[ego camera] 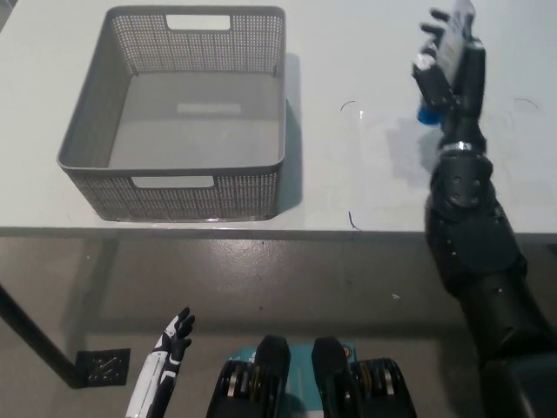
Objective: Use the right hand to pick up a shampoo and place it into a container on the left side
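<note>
My black right hand (447, 65) is raised above the white table (365, 183) at the upper right, shut on a shampoo bottle (438, 77). The bottle is pale and translucent with a blue cap (426, 113) pointing down; most of it is hidden behind the fingers. The grey perforated basket (265, 183) stands on the left half of the table with nothing visible inside. It lies well to the left of the held bottle. My white left hand (172, 342) rests low at the bottom left, below the table edge, fingers apart and holding nothing.
The basket has cut-out handles on its near and far walls. Faint pen-like marks (352, 219) dot the table between basket and right hand. The table's front edge (261, 232) runs across the middle of the picture, with dark floor below it.
</note>
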